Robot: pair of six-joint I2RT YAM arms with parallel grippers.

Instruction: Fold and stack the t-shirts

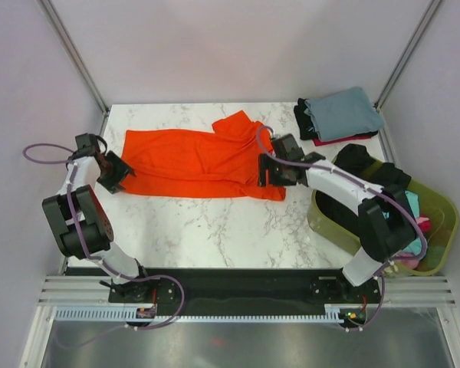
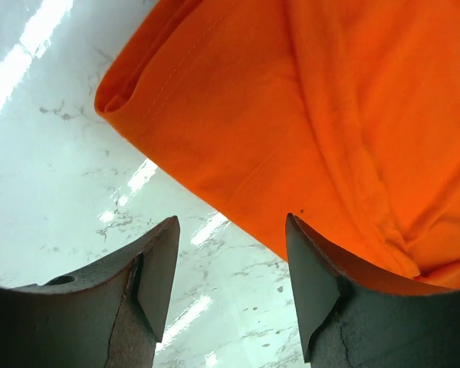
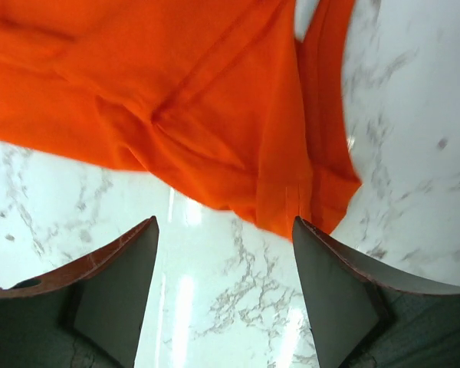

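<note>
The bright orange t-shirt (image 1: 195,162) lies folded lengthwise across the middle of the marble table (image 1: 215,226). My left gripper (image 1: 116,175) is open and empty at the shirt's left end; in the left wrist view the orange cloth (image 2: 322,115) lies just beyond the open fingertips (image 2: 167,261). My right gripper (image 1: 267,172) is open and empty at the shirt's right end; in the right wrist view the cloth's edge (image 3: 215,107) sits just ahead of the fingers (image 3: 322,284). A stack of folded shirts, grey-blue (image 1: 343,113) on top of red and black, lies at the back right corner.
An olive-green basket (image 1: 437,211) with several unfolded shirts, black, teal and pink, stands at the table's right edge beside the right arm. Grey walls enclose the table at the back and sides.
</note>
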